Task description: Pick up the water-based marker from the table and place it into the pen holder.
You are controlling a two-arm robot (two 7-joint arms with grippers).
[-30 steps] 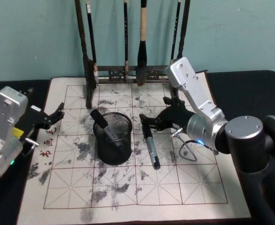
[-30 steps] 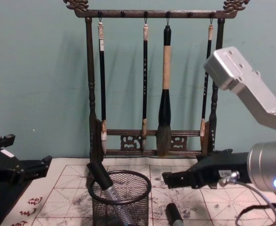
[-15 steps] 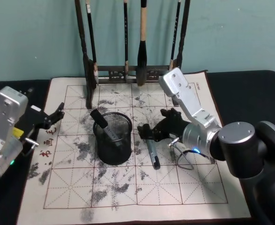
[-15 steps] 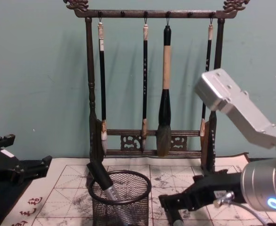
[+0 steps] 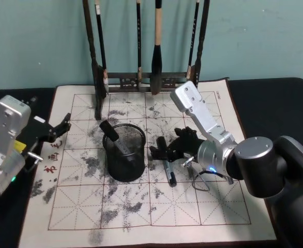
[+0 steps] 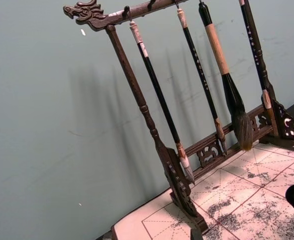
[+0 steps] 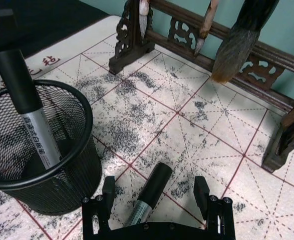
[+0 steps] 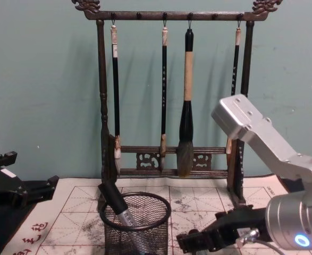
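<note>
Hanging well to the left of the pen holder (image 5: 121,168), the left pincer (image 5: 57,128) is parked at the edge of the gridded felt mat (image 5: 141,217); whether it is open cannot be told. Red Chinese characters (image 5: 52,161) run down the mat's margin left of the holder, too small to read with confidence. The holder itself carries a stored marker (image 7: 17,75) leaning on its rim, and its grey label (image 7: 36,135) bears Chinese print that is not legible.

Just right of the holder, the water-based marker (image 5: 169,173) lies flat on the mat, its black cap toward the brush rack (image 5: 141,78) behind the holder. The right pincer (image 7: 154,197) sits low over the cap end, spread wide with one of its fingers (image 7: 106,192) on each side, gripping nothing.

The step in hand appears to be the approach to grasp. Next it likely calls for closing on the barrel, lifting, carrying left over the rim and releasing clear of the stored marker.
</note>
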